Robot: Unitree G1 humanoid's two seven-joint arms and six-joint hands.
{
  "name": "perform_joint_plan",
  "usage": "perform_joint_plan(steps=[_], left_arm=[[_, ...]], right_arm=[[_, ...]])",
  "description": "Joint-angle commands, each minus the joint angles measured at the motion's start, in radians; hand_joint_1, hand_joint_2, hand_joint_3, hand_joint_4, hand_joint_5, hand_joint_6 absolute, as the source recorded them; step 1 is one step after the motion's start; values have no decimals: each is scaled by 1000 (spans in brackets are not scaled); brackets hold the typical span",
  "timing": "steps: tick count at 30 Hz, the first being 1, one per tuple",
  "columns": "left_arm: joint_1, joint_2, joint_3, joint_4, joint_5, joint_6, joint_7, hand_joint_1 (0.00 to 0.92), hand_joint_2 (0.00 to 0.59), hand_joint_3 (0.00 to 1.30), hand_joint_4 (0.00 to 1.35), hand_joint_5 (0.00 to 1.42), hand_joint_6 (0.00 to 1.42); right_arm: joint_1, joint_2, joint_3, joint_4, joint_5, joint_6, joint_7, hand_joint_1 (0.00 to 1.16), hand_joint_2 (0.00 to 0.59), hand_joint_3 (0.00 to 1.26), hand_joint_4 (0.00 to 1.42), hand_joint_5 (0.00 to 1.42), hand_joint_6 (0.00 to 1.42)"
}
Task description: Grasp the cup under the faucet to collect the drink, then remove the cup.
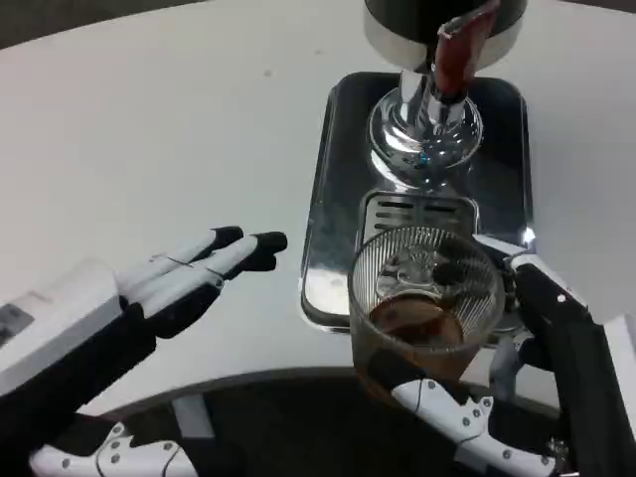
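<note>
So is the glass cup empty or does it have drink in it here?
It has drink in it. The glass cup, held by the right hand, shows brown liquid in its lower part; the ribbed upper wall is clear.

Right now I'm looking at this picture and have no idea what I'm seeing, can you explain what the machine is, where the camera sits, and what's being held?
This is a humanoid robot seen from a camera on its own head or chest, looking down at a white table. Its left hand shows on the picture's left, fingers straight, holding nothing. Its right hand, lower right, grips a ribbed glass cup with brown drink in it. Behind the cup stands a shiny drink dispenser with a red-handled faucet, set on a metal drip tray. The cup is at the tray's near edge, not right under the faucet.
</note>
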Motion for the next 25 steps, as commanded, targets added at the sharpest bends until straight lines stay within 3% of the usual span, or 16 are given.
perform_joint_plan(steps=[1, 25], left_arm=[[43, -10, -5, -30, 18, -34, 3, 0, 99, 27, 0, 0, 109], [48, -10, -22, -45, 39, -44, 7, 0, 99, 34, 0, 0, 66]], right_arm=[[27, -5, -3, -43, 17, -58, 6, 806, 218, 779, 871, 1036, 1277], [28, -9, -25, -40, 39, -61, 21, 806, 218, 790, 889, 1038, 1277]])
